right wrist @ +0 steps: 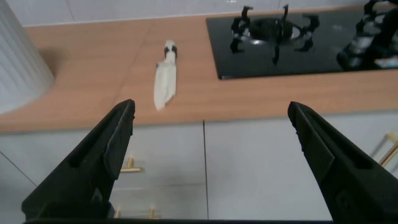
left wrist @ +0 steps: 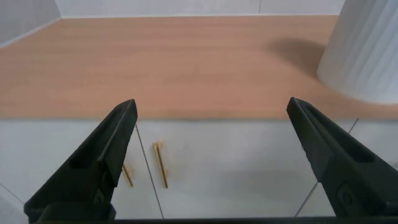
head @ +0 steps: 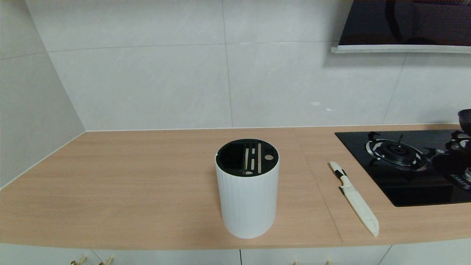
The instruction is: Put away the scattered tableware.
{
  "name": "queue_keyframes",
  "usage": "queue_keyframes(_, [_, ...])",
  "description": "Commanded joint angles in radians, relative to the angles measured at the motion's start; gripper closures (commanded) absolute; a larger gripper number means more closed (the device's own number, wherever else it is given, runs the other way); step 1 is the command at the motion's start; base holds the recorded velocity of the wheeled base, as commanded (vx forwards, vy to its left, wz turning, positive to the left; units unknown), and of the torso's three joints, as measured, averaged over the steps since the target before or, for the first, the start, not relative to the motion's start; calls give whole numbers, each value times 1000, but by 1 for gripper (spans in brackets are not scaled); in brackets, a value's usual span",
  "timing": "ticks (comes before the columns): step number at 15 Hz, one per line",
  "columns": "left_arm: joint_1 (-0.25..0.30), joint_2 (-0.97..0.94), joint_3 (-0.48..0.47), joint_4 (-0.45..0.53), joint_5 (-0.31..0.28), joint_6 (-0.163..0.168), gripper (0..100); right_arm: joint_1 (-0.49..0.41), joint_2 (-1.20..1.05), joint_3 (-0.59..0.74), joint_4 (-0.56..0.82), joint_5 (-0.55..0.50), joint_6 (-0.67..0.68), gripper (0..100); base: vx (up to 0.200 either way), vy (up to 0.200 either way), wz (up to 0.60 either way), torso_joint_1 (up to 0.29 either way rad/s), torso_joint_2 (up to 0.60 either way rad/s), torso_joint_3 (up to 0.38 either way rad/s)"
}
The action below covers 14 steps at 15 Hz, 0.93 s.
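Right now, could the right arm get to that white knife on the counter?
Probably yes. The open right gripper faces the knife, which lies alone on the counter between the holder and the stove, nothing blocking the way.

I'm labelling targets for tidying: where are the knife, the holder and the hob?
knife [head: 353,198]: head view, blade near the handle.
holder [head: 247,198]: head view, ribbed side wall.
hob [head: 401,187]: head view, bare front glass.
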Motion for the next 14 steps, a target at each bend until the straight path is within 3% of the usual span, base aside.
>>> queue_keyframes(1, [0,0,0,-1,0,0,0,0,1,0,0,0,0,0,0,0,0,276,-579,-310])
queue_keyframes(5, [0,1,0,-1,0,0,0,0,1,0,0,0,0,0,0,0,0,173,-372,-196])
queue_keyframes(14, [0,1,0,-1,0,0,0,0,1,0,0,0,0,0,0,0,0,21,-37,-22])
